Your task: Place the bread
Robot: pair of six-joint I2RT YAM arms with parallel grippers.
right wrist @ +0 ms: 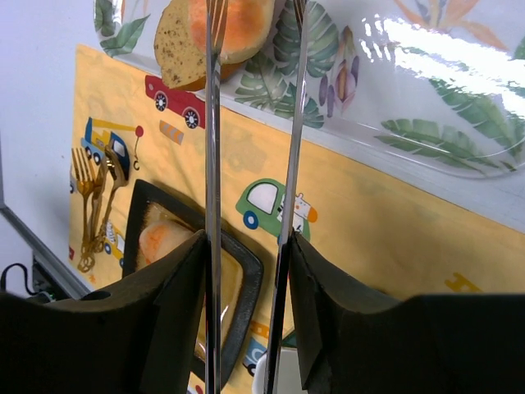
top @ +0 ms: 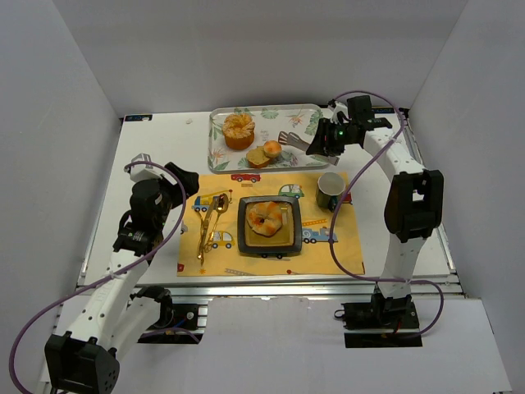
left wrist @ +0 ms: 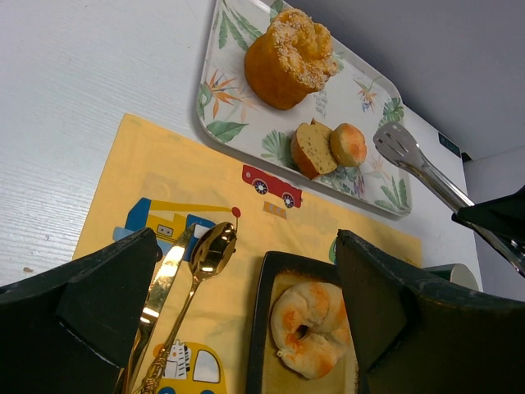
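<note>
White table [top: 156, 156], white walls round it, yellow car-print placemat [top: 344, 246] under the black plate [top: 246, 242].

Left of the plate: my left claw [left wrist: 246, 271] hovers with its jaws spread wide and nothing in them, parked out of the way I'd guess. Gold cutlery [top: 209, 222] lies just left of the plate, laid as a place setting.

On the plate: one bread roll [top: 268, 218], sitting in the middle. That part looks done.

Beyond the plate: leaf-print tray [top: 271, 119]. It holds a tall orange cake [top: 239, 130], a tan slice [top: 256, 156], and a second bread roll [top: 272, 148] touching the slice's right side.

Beyond and right of the plate: tongs [top: 295, 139] reach over the tray. Their tips are apart and just right of that second roll, not touching it as far as I can tell. My right claw [right wrist: 246, 246] is clamped on the tongs' two arms, one finger on each, so squeezing closes the tips.

Right of the plate: green mug [top: 330, 190], just beside it and near my right arm, so it could get bumped.

Next, I judge: tips round the tray roll, pinch, carry it to the plate.
</note>
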